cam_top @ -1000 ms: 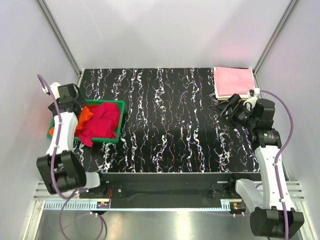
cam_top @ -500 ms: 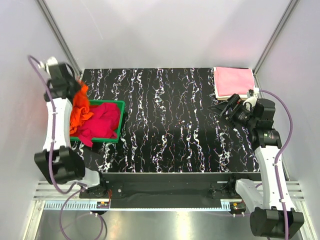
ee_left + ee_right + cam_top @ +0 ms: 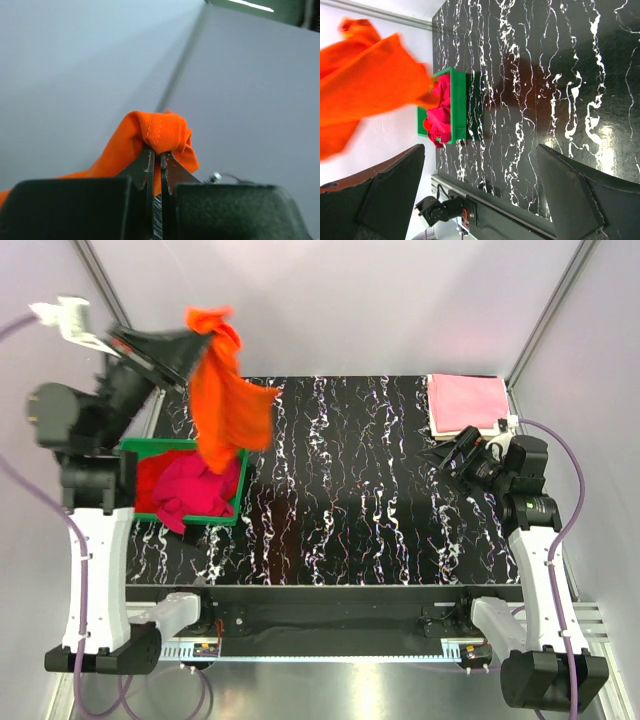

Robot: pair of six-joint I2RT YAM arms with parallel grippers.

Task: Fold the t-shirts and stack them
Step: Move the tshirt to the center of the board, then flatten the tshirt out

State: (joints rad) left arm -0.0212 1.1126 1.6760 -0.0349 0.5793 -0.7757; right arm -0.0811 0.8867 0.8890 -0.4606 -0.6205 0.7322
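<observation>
1. Left gripper (image 3: 157, 156), clamped on the bright orange cloth t-shirt (image 3: 226, 400), has hoisted it above the worktop's (image 3: 350, 490) left edge.
2. Right gripper (image 3: 446, 458) gapes wide.
3. Pickup done; next, spread it flat for folding.

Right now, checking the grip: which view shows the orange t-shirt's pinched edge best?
Left wrist: the orange t-shirt bunches between shut jaws, stitching visible. Top external shows it hanging full-length; right wrist, only a blur.

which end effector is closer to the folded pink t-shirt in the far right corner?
Right. The right end effector sits open just in front of the folded pink t-shirt. The left end effector is on the opposite side, up high, shut on the orange t-shirt.
</observation>
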